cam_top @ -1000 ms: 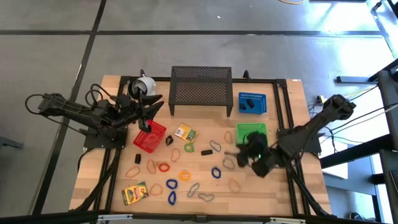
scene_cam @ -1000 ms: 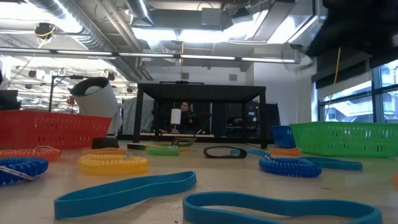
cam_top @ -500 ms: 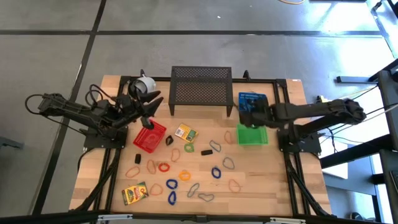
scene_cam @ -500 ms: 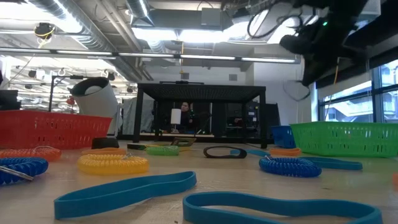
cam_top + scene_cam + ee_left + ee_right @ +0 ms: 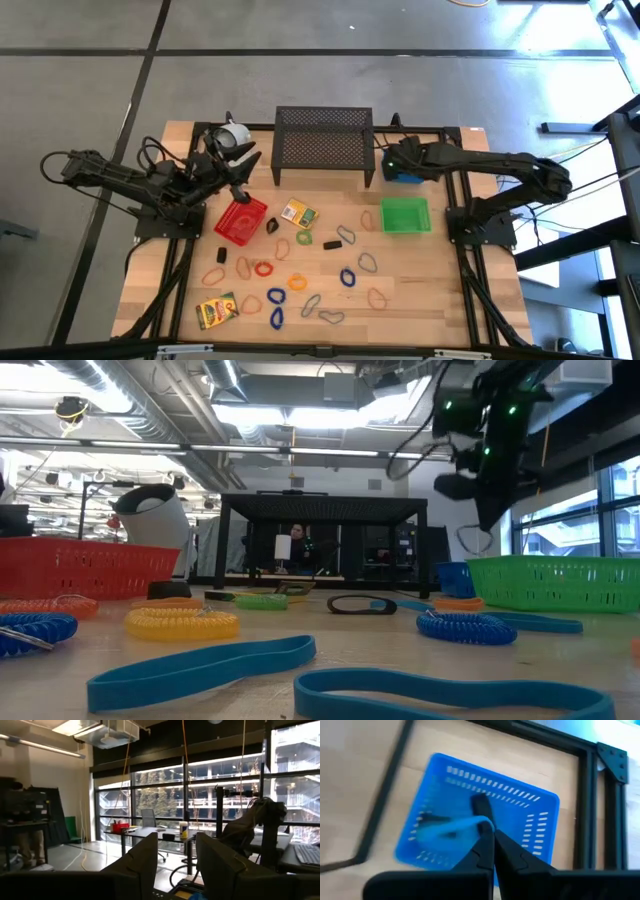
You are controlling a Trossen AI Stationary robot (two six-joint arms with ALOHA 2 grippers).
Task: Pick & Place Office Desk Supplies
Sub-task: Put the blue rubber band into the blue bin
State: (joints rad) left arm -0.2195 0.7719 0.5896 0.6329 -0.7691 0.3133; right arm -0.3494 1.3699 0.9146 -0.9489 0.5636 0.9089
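Coloured loops, such as a red one [image 5: 263, 268] and a blue one [image 5: 348, 277], lie flat on the wooden table with small black blocks [image 5: 332, 244] and two yellow-green printed boxes [image 5: 298, 213] [image 5: 216, 310]. My right gripper [image 5: 392, 160] [image 5: 493, 836] hangs over the blue basket [image 5: 520, 805], shut on a blue loop [image 5: 451, 831]. A dark piece [image 5: 481, 805] lies inside that basket. My left gripper [image 5: 243, 165] [image 5: 175, 865] is open, raised beside the white mug [image 5: 232, 135] and above the red basket [image 5: 240, 220]. My right gripper pinches the blue loop between its two fingertips at one spot of the band [image 5: 484, 824], coming from above and pointing down. The loop is lifted clear and trails to one side over the blue basket's inside; motion blur hides its shape.
A black mesh shelf [image 5: 323, 140] stands at the far edge between the mug and the blue basket [image 5: 418, 170]. The green basket [image 5: 405, 215] sits just nearer than the blue one. Free wood lies along the table's right and near edges.
My right gripper has moved away from the loops near the green basket and swung toward the far edge, passing over the green basket to a spot above the blue basket, with the blue loop carried along. The left arm has stayed roughly in place.
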